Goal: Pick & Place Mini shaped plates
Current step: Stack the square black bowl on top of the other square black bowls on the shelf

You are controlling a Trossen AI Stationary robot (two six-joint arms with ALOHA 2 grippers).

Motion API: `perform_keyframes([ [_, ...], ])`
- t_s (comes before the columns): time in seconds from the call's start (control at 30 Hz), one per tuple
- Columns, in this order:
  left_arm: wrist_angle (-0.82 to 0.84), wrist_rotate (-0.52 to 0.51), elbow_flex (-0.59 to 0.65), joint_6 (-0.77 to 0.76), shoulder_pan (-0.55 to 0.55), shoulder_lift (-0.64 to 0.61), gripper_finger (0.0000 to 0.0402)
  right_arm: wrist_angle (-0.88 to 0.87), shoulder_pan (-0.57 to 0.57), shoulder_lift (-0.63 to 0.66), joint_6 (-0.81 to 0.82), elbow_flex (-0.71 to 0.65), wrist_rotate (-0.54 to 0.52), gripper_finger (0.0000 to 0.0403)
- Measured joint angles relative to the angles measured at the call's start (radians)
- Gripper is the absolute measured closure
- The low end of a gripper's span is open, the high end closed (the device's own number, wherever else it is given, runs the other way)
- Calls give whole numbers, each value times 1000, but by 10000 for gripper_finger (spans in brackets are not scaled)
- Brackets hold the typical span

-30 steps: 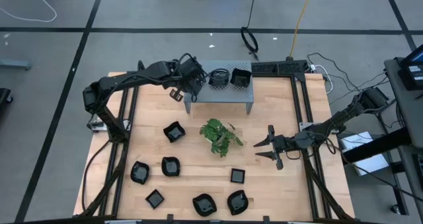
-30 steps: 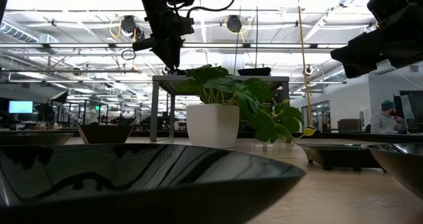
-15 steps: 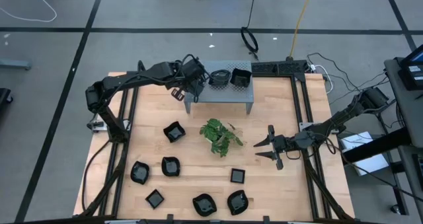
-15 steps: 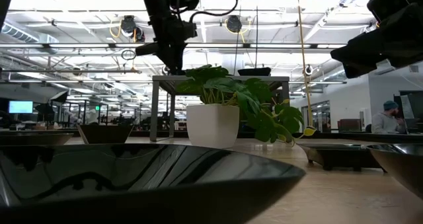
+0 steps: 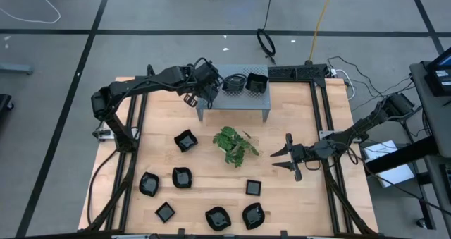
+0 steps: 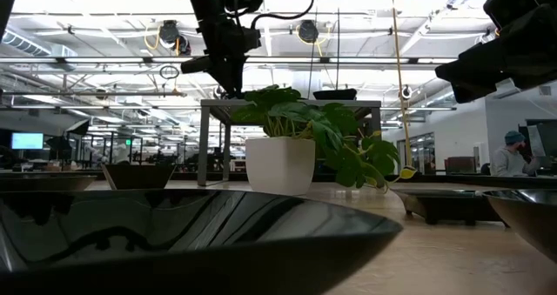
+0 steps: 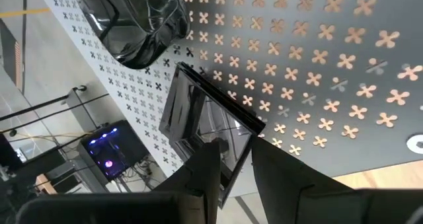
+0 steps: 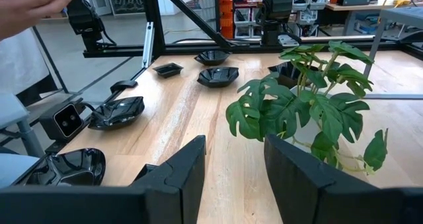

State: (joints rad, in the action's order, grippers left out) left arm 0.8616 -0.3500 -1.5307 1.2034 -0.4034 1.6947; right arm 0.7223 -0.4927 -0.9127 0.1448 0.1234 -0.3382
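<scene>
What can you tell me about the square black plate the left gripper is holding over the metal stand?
The square plate is small, glossy black and shallow, with straight raised rims that mirror the stand's cross-shaped holes. It sits tilted, one edge pinched by the left gripper, its far edge at the grey perforated stand, though contact is unclear. A rounder black dish lies just beyond it, apart.

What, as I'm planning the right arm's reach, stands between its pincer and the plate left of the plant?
The plant stands between the right pincer and that plate; the square plate nearer it lies unobstructed.
</scene>
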Motion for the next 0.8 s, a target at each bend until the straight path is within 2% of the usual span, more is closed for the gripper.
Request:
perform_keyframes([
  [0.33, 1, 1, 0, -55, 0, 0, 310, 0, 0, 0, 0, 0, 0, 261],
  [0.8, 11, 0, 0, -55, 10, 0, 310, 0, 0, 0, 0, 0, 0, 261],
])
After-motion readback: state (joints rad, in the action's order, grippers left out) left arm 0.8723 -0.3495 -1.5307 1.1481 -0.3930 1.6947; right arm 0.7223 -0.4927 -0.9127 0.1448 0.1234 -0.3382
